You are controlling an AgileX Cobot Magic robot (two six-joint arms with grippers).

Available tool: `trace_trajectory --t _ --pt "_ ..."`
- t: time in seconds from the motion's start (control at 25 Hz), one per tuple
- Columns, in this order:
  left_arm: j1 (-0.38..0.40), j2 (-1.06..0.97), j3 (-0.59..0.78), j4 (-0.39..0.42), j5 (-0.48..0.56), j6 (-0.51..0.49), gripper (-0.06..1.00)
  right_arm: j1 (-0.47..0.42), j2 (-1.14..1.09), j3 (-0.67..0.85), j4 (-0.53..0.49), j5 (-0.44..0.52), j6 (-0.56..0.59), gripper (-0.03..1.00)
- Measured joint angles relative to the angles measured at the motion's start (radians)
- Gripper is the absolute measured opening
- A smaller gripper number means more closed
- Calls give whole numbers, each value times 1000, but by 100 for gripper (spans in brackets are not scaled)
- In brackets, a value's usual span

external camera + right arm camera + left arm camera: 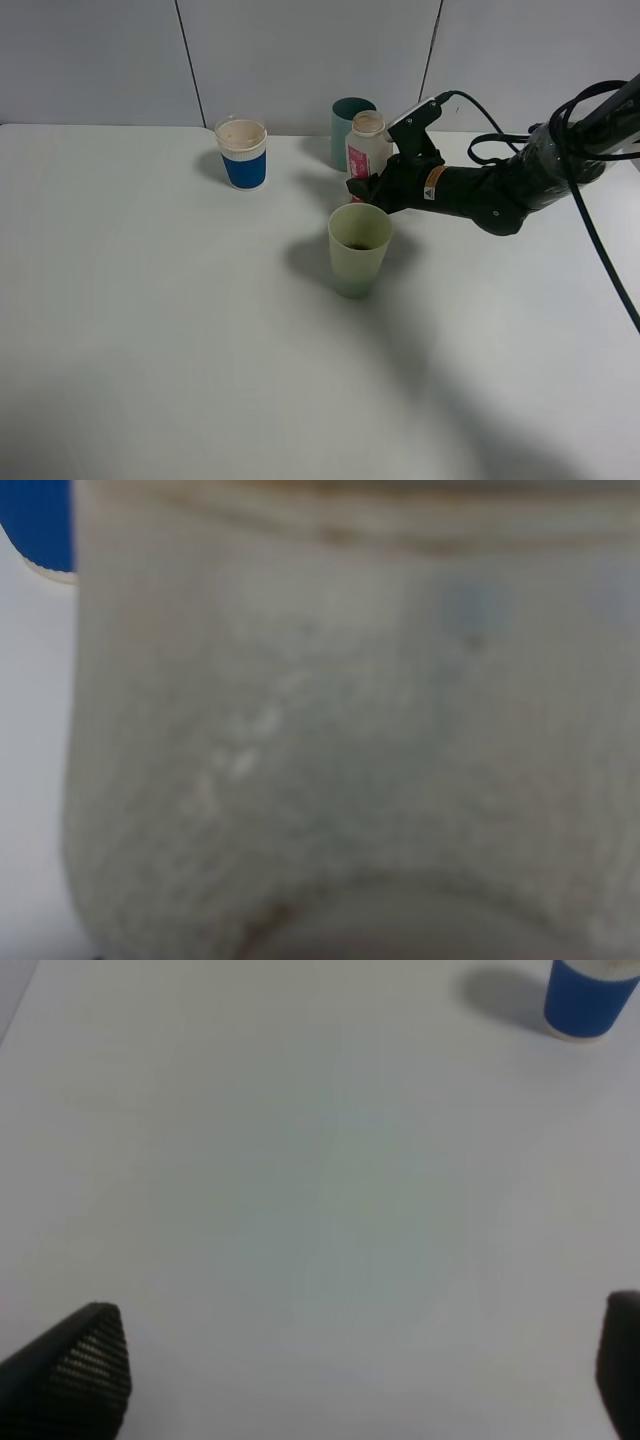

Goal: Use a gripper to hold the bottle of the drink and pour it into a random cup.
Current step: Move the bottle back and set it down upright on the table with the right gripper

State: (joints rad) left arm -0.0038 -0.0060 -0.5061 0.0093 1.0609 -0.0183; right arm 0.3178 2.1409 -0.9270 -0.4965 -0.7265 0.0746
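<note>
Three cups stand on the white table [150, 330]: a pale yellowish-green cup [359, 250] near the middle, a short blue cup with white rim [242, 153] further back and to the left, and a teal tumbler [350, 122] at the back, partly hidden behind the bottle of the drink [367, 148]. Bottle upright, capless, pink-red label facing the camera; it stands just behind the green cup and in front of the teal tumbler. Right gripper [368, 189] comes in from the right on a black arm with an orange-white sticker, jaws clamped on the bottle's lower body, low on the label. Whether the bottle's base touches the table cannot be told from the high view. A dark patch shows at the bottom of the green cup. Right wrist view is filled by the bottle's clear, blurred wall [350, 740] at very close range, with a sliver of the blue cup [38, 525] in one corner. Left gripper [350, 1370] hangs above bare table, its two fingertips [85, 1360] far apart at opposite sides of the left wrist view, nothing between them; the blue cup [588, 998] sits well away from it.
</note>
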Motion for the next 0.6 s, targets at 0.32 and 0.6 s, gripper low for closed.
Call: trace_trajectory --t 0.32,0.6 --pt "0 0 0 0 0 0 93 0 0 0 0 4 0 68" --pt "0 0 0 0 0 0 93 0 0 0 0 6 0 75"
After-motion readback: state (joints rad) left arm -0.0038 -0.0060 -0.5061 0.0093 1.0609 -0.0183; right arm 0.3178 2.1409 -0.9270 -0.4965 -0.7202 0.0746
